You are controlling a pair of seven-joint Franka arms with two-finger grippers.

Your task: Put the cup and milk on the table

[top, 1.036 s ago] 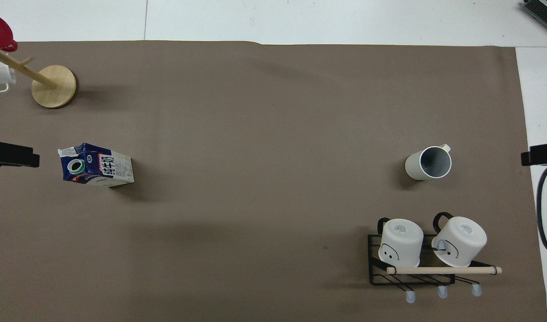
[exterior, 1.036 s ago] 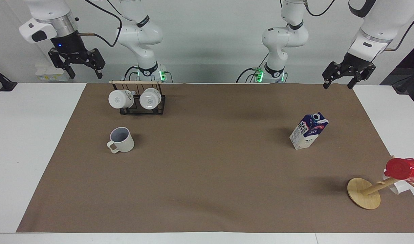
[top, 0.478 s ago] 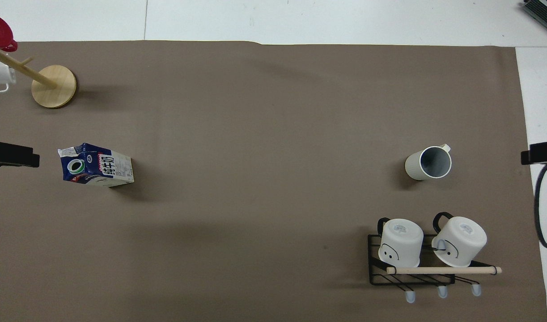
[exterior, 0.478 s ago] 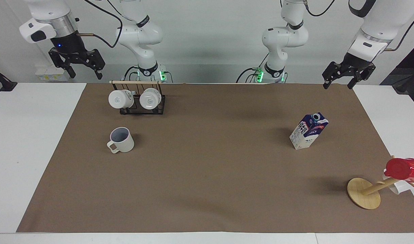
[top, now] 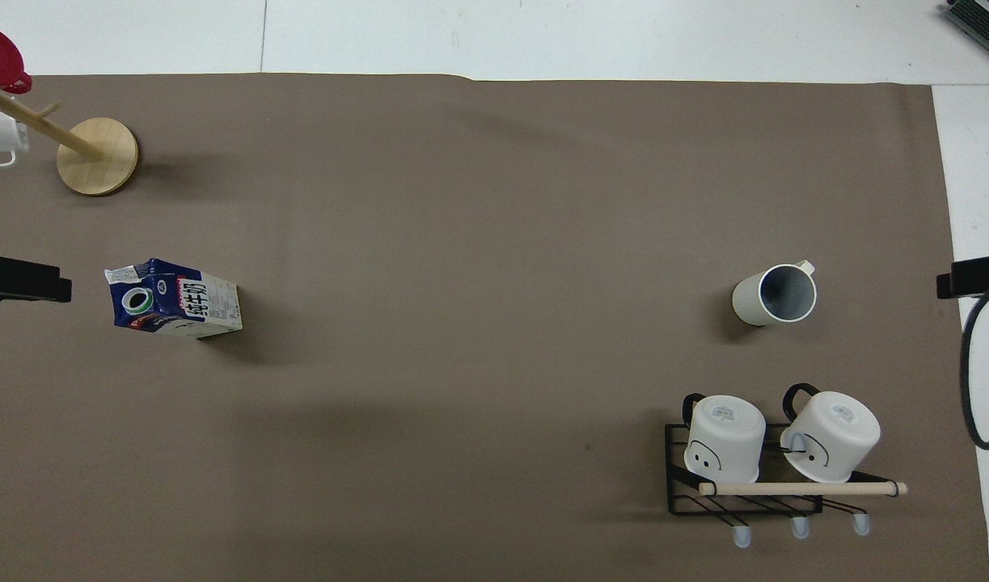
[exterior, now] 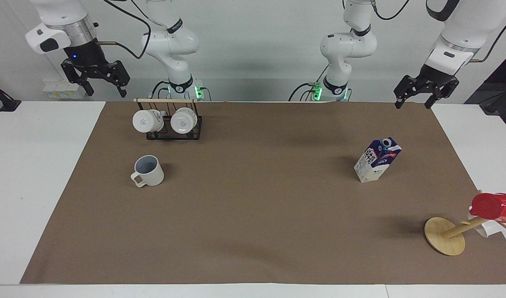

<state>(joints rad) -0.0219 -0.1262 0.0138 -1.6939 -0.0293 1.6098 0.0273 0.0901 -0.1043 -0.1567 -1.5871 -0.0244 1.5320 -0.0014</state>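
The cup (exterior: 148,170), a cream-beige mug with a pale grey inside, stands upright on the brown sheet (exterior: 253,215) of the table toward the right arm's end; the overhead view shows it too (top: 773,294). The milk (exterior: 377,160), a blue and white carton with a grey cap, stands upright toward the left arm's end, also seen from overhead (top: 175,297). My right gripper (exterior: 105,92) is open and empty, high over the table's robot-side edge. My left gripper (exterior: 413,104) is open and empty, high over the same edge at the other end.
A black wire rack (exterior: 174,126) holding two white mugs stands nearer to the robots than the cup. A wooden mug tree (exterior: 445,236) with a red cup (exterior: 495,207) and a white mug stands farther out than the milk. White tabletop (exterior: 29,165) borders the sheet.
My right gripper has hardly moved. The left gripper, cup and milk have not moved.
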